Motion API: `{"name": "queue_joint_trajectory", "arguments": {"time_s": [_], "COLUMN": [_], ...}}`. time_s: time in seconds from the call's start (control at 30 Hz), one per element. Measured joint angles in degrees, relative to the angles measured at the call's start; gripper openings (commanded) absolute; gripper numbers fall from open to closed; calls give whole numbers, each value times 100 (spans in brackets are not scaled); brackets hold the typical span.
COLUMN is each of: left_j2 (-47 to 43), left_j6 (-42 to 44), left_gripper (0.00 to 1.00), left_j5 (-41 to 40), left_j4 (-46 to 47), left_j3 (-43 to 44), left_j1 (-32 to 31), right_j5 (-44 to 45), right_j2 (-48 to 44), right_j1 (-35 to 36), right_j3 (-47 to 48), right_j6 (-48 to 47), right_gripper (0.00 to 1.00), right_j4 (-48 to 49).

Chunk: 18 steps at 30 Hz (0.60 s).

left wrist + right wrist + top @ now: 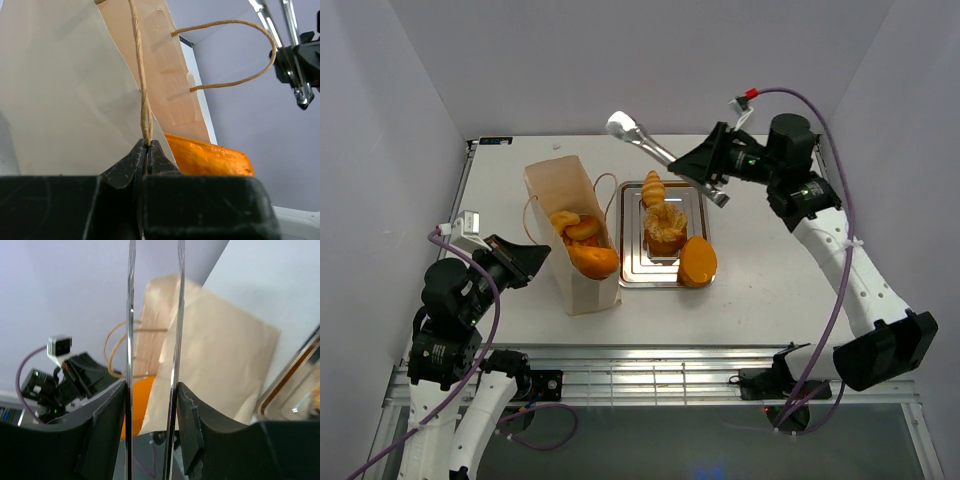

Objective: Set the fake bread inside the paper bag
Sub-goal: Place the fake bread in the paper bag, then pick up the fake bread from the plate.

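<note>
Top external: mid-transfer (some fake bread [592, 260] sits in the paper bag [548, 190], more on the tray [630, 272]), left hand [147, 147] clamps the cord handle [141, 75], right hand [710, 180] grips empty tongs [645, 143]; next move likely calls for lowering them onto a tray piece.

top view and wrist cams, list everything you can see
tall pale tan paper bag: one, left of centre, open
silver metal tray: one, right of the bag
glossy golden-orange fake bread: about three visible in the bag, three on the tray
shiny metal tongs: one, silver, above the tray's far edge
white table: one, under everything
left gripper: black, shut on the bag's cord handle
right gripper: black, part open, holding the tongs
</note>
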Motion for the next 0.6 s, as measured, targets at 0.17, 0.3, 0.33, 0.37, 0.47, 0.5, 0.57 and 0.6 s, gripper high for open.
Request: {"name": "queue_joint_trajectory", "arguments": {"time_s": [0.17, 0.3, 0.33, 0.37, 0.47, 0.5, 0.57, 0.6], "left_j2": [0, 0, 0, 0, 0, 0, 0, 0], "left_j6": [0, 0, 0, 0, 4, 7, 24, 33], "left_gripper": [0, 0, 0, 0, 0, 0, 0, 0], "left_j5": [-2, 0, 0, 0, 2, 2, 0, 0], "left_j4": [0, 0, 2, 2, 2, 2, 2, 2], "left_j3": [0, 0, 0, 0, 0, 0, 0, 0], "left_j1": [0, 0, 0, 0, 0, 0, 0, 0], "right_j5": [-444, -822, -876, -949, -1108, -1113, -1040, -955], "right_j2": [-343, -697, -785, -855, -940, -909, -796, -726], "right_j1": [-1790, -2911, -3005, -3038, -3027, -3010, -3010, -3010], "right_j3": [76, -166, -313, -498, -1134, -1375, -1801, -1978], "right_j6": [79, 107, 83, 52, -116, -208, -472, -605], "right_gripper": [49, 49, 50, 50, 50, 50, 50, 50], "right_j4": [42, 190, 212, 269, 254, 227, -20, -186]}}
